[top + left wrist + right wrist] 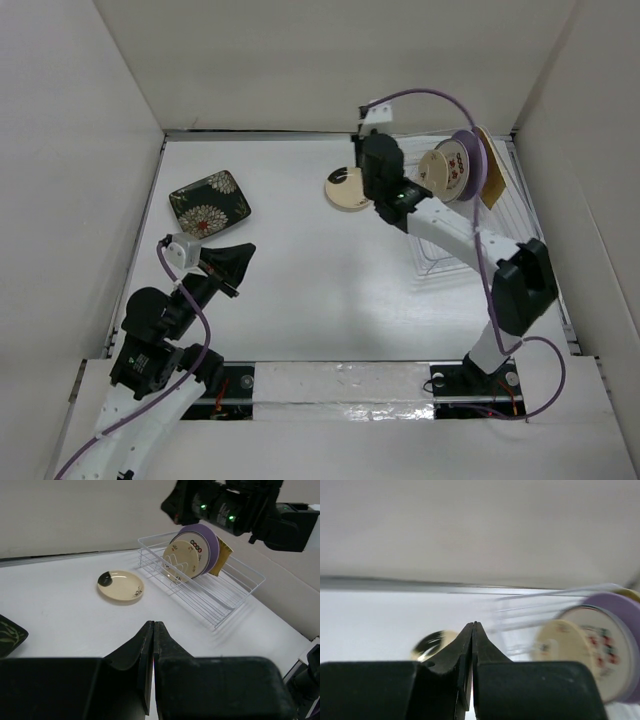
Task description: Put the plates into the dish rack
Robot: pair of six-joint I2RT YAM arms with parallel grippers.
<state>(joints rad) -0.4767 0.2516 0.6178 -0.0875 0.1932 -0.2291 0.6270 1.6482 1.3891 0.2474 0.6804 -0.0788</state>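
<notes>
Dish rack (227,597), right of table: lilac plate (211,542), red-patterned plate (192,555) and yellow ribbed plate (224,555) are stood on edge, seemingly so the tines keep them upright. Cream plate (120,585) is laid flat just beside the rack; black floral plate (210,203) lies well apart, far left. Right gripper (472,627) is held near the cream plate, jaws pressed together, empty; left gripper (153,627) is likewise closed on nothing

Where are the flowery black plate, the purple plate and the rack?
Flowery black plate (210,204): top view, its middle.
Purple plate (210,544): left wrist view, upper purple part.
Rack (215,607): left wrist view, bare wire floor.
</notes>
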